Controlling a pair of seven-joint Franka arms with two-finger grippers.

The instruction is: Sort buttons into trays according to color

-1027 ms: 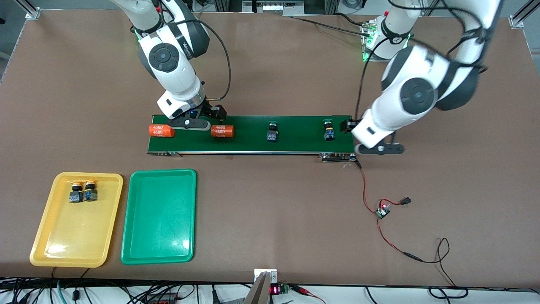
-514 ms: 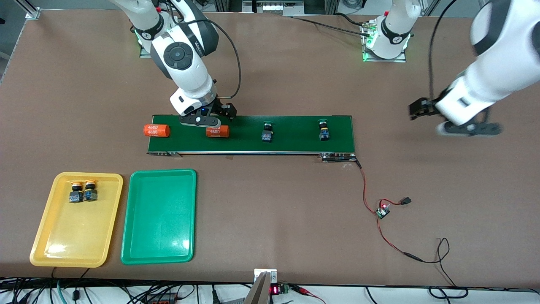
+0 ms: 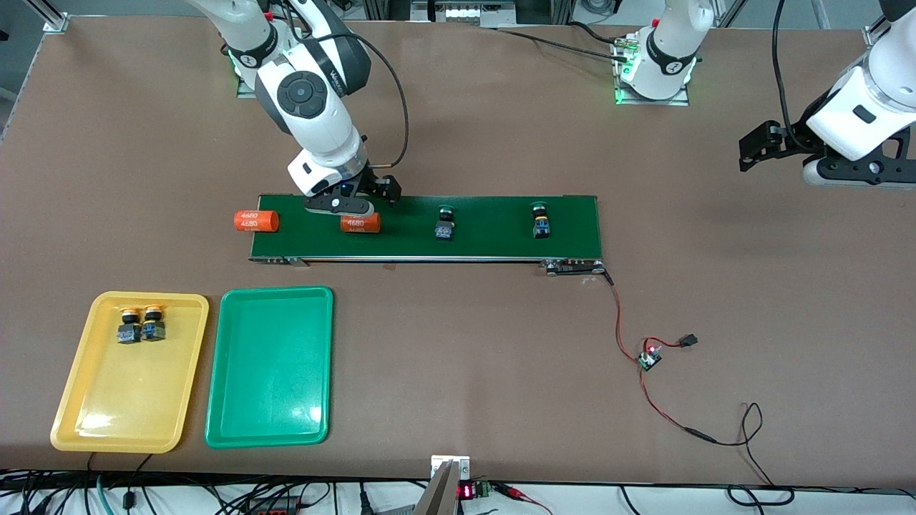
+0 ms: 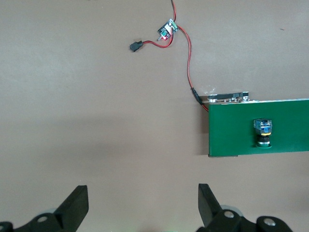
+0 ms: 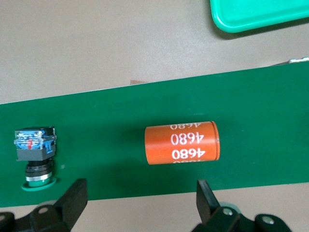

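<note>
Two green buttons [image 3: 444, 222] lying on belt [image 3: 494, 243], caps toward robots, both grippers' jaws apart

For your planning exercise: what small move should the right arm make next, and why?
Probably shift the open right hand along the belt from above the orange cylinder to the nearest green button. Both yellow buttons are sorted; the green tray is unfilled.
</note>
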